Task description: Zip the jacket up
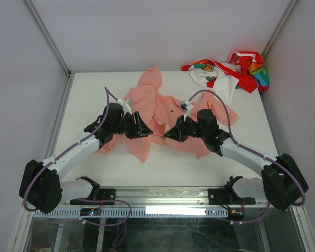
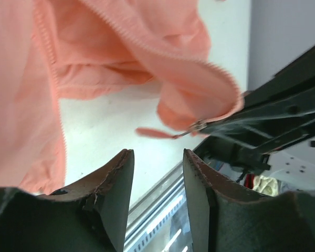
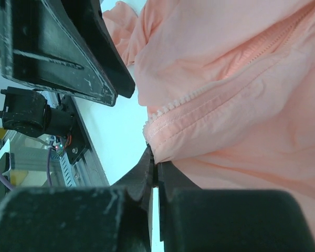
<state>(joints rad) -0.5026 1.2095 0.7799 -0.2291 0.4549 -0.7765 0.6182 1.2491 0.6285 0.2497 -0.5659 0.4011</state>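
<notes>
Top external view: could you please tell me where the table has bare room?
Bare: the table far left of the jacket hood, and the near strip between its hem and the front rail. Crowded: the middle, around the left pincer and right pincer, and the far-right corner under the colourful garment.

On my white table (image 1: 168, 168): one salmon-pink jacket (image 1: 157, 107), crumpled; one red, white and rainbow garment (image 1: 226, 76), bunched beyond the jacket's right side.
</notes>
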